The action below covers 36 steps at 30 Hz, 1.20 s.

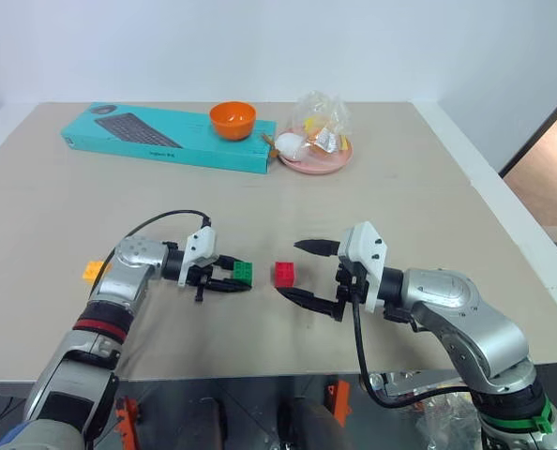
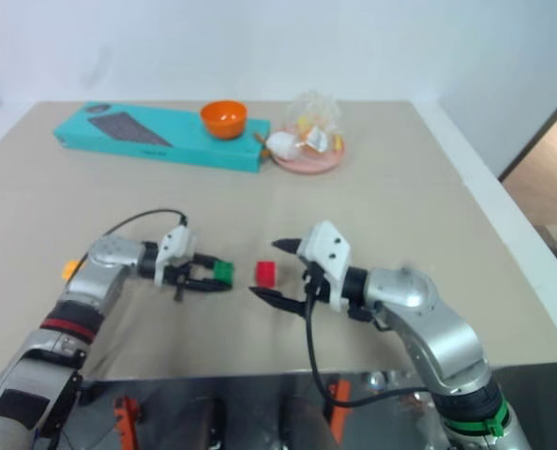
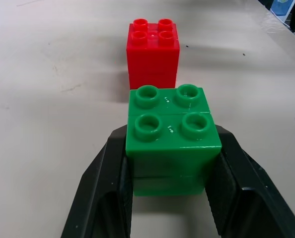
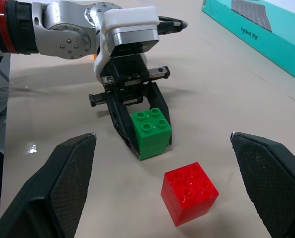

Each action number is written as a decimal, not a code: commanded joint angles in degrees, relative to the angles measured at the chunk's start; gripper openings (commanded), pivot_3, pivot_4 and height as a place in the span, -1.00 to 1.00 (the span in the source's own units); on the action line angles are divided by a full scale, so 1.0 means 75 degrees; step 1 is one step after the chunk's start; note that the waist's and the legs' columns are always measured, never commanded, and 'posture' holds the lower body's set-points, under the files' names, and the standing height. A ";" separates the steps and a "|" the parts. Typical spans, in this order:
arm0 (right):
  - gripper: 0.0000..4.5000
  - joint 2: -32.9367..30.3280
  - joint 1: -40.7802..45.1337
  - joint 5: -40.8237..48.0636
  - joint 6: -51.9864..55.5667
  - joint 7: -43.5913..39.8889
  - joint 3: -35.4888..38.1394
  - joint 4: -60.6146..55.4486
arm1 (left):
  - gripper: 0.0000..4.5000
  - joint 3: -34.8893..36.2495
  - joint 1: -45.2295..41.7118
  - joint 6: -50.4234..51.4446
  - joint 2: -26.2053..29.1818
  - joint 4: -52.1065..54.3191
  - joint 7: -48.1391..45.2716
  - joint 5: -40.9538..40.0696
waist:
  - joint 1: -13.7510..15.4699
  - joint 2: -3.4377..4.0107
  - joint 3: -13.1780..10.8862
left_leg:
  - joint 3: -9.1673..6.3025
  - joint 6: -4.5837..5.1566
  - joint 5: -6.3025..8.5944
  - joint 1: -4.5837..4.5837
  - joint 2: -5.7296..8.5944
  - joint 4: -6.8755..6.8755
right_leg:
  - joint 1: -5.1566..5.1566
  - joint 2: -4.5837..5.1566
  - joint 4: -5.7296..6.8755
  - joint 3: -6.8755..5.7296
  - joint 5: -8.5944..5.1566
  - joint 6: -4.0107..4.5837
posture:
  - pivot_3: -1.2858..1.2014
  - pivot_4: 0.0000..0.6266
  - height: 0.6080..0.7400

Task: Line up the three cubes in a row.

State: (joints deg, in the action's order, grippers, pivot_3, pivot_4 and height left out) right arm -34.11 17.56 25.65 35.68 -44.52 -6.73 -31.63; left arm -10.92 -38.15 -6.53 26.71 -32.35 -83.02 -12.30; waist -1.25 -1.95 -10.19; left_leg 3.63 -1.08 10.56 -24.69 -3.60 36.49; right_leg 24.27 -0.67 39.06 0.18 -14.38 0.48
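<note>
My left gripper [image 1: 239, 275] is shut on the green cube [image 1: 243, 273], its black fingers [image 3: 105, 173] pressing both sides, low over the table. The red cube [image 1: 284, 274] stands on the table just to the right of it, a small gap apart; in the left wrist view the red cube [image 3: 153, 49] sits straight beyond the green cube [image 3: 172, 134]. My right gripper [image 1: 293, 270] is open, its fingertips reaching either side of the red cube without touching it. The yellow-orange cube [image 1: 94, 272] lies at the left, partly hidden behind my left arm.
A teal keyboard box [image 1: 166, 136] lies at the back of the table with an orange bowl [image 1: 233, 119] on it. A pink plate [image 1: 318, 163] with bagged items sits beside it. The table's front edge runs close below both grippers.
</note>
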 commanded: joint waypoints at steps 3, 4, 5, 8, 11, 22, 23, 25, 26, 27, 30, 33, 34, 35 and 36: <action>1.00 -0.0089 -0.0080 0.0059 -0.0114 0.0072 0.0186 -0.0407 | -0.40 -0.0117 -0.0136 -0.0311 0.0061 -0.0086 -0.0237 0.0225 | 0.0000 -0.0001 0.0001 | -0.0002 0.0000 0.0000 0.0000 -0.0001 0.0000 | 0.0000 -0.0002 0.0000 -0.0002 0.0000 0.0000 | 0.03 -0.52 1.00; 1.00 -0.0098 -0.0093 0.0054 -0.0123 0.0071 0.0191 -0.0410 | -0.40 -0.0132 -0.0140 -0.0334 0.0069 -0.0113 -0.0261 0.0259 | 0.0000 -0.0001 0.0001 | -0.0003 0.0000 0.0000 0.0000 -0.0001 0.0000 | 0.0000 -0.0002 0.0000 -0.0003 0.0000 0.0000 | 0.03 -0.52 1.00; 1.00 -0.0107 -0.0112 0.0052 -0.0134 0.0070 0.0197 -0.0414 | -0.40 -0.0138 -0.0145 -0.0322 0.0078 -0.0129 -0.0271 0.0286 | 0.0000 -0.0001 0.0001 | -0.0002 0.0000 0.0000 0.0001 -0.0001 0.0000 | -0.0001 -0.0003 0.0001 -0.0003 0.0000 0.0000 | 0.03 -0.52 1.00; 1.00 -0.0133 -0.0159 0.0042 -0.0163 0.0074 0.0199 -0.0432 | 0.08 -0.0093 -0.0194 -0.0130 0.0107 -0.0080 -0.0171 0.0329 | 0.0000 -0.0001 0.0001 | -0.0001 0.0000 0.0000 0.0002 -0.0001 0.0000 | -0.0001 -0.0003 0.0001 -0.0001 0.0000 0.0000 | 0.03 -0.52 1.00; 1.00 -0.0151 -0.0183 0.0026 -0.0189 0.0068 0.0186 -0.0442 | 0.52 0.0000 -0.0206 -0.0117 0.0162 0.0041 -0.0057 0.0376 | 0.0000 -0.0001 0.0001 | -0.0003 0.0000 0.0000 0.0001 -0.0002 0.0000 | -0.0001 -0.0003 0.0002 -0.0003 0.0000 0.0000 | 0.03 -0.52 1.00; 1.00 -0.0140 -0.0310 0.0196 -0.0265 -0.0021 0.0200 -0.0474 | 0.98 0.1199 0.0688 0.2737 0.1292 0.3326 0.1092 -0.0801 | -0.0019 -0.0001 0.0001 | -0.0014 -0.0001 0.0000 0.0004 -0.0015 -0.0001 | 0.0001 -0.0004 0.0004 0.0008 0.0000 0.0000 | 0.03 -0.52 1.00; 1.00 -0.0132 -0.0282 0.0245 -0.0279 -0.0068 0.0243 -0.0407 | 0.98 0.1660 0.0851 0.3142 0.1254 0.3793 0.1645 -0.1112 | -0.0016 0.0000 0.0000 | -0.0020 -0.0001 0.0000 0.0006 -0.0014 -0.0001 | -0.0001 -0.0003 0.0005 0.0006 0.0000 0.0000 | 0.03 -0.52 1.00; 1.00 -0.0178 -0.0216 0.0254 -0.0365 -0.0199 0.0295 -0.0210 | 0.98 0.2516 0.1098 0.3838 0.1066 0.4453 0.2846 -0.1545 | -0.0012 -0.0001 0.0000 | -0.0023 -0.0001 0.0000 0.0007 -0.0025 0.0003 | -0.0002 0.0000 0.0008 0.0006 0.0000 0.0000 | 0.03 -0.52 1.00; 1.00 -0.0219 -0.0186 0.0225 -0.0436 -0.0272 0.0309 -0.0096 | 0.98 0.2822 0.1240 0.3986 0.0999 0.4695 0.3311 -0.1624 | -0.0011 -0.0001 0.0001 | -0.0026 -0.0001 -0.0001 0.0006 -0.0025 0.0007 | -0.0004 0.0001 0.0010 0.0003 0.0002 -0.0003 | 0.03 -0.52 1.00; 1.00 -0.0255 -0.0163 0.0203 -0.0505 -0.0335 0.0332 0.0013 | 0.98 0.3046 0.1370 0.4074 0.0944 0.4889 0.3702 -0.1641 | -0.0014 -0.0001 0.0001 | -0.0025 -0.0002 -0.0001 0.0008 -0.0024 0.0010 | -0.0006 0.0001 0.0010 0.0005 0.0005 -0.0008 | 0.03 -0.52 1.00; 1.00 -0.0312 -0.0068 0.0201 -0.0642 -0.0446 0.0439 0.0300 | 0.98 0.3852 0.1936 0.4175 0.0644 0.5623 0.5125 -0.1578 | -0.0018 -0.0001 0.0001 | -0.0009 -0.0001 -0.0001 0.0027 -0.0018 0.0010 | -0.0019 0.0004 0.0009 0.0025 0.0011 -0.0013 | 0.03 -0.52 1.00; 1.00 -0.0339 -0.0018 0.0229 -0.0716 -0.0506 0.0541 0.0485 | 0.98 0.4564 0.2585 0.4392 0.0226 0.6497 0.6478 -0.1562 | -0.0007 -0.0007 -0.0001 | -0.0001 -0.0001 -0.0001 0.0035 -0.0024 0.0008 | -0.0025 0.0011 0.0009 0.0036 0.0012 -0.0015 | 0.03 -0.52 1.00; 1.00 -0.0338 -0.0010 0.0239 -0.0727 -0.0513 0.0572 0.0531 | 0.98 0.4850 0.2929 0.4526 0.0028 0.6839 0.6987 -0.1565 | -0.0010 -0.0008 0.0000 | -0.0001 -0.0002 -0.0001 0.0034 -0.0024 0.0008 | -0.0024 0.0010 0.0009 0.0036 0.0013 -0.0015 | 0.03 -0.52 1.00; 1.00 -0.0329 0.0003 0.0252 -0.0734 -0.0510 0.0590 0.0573 | 0.98 0.5049 0.3249 0.4572 -0.0138 0.7100 0.7330 -0.1576 | -0.0011 -0.0009 0.0001 | 0.0005 -0.0002 -0.0001 0.0036 -0.0024 0.0008 | -0.0024 0.0015 0.0008 0.0043 0.0014 -0.0016 | 0.03 -0.52 1.00; 1.00 -0.0316 0.0018 0.0252 -0.0742 -0.0503 0.0598 0.0620 | 0.98 0.5175 0.3540 0.4510 -0.0279 0.7287 0.7580 -0.1519 | -0.0011 -0.0010 0.0002 | 0.0010 -0.0002 -0.0001 0.0039 -0.0025 0.0006 | -0.0024 0.0022 0.0008 0.0051 0.0014 -0.0017 | 0.03 -0.52 1.00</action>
State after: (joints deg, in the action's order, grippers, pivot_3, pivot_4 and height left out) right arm -36.39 16.70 26.70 31.19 -48.04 -4.03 -26.71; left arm 24.55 -13.61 27.51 25.40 17.84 -30.53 -23.63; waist -1.34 -2.03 -10.18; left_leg 3.72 -1.10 10.56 -24.41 -3.78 36.52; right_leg 24.09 -0.48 39.12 0.58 -14.28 0.35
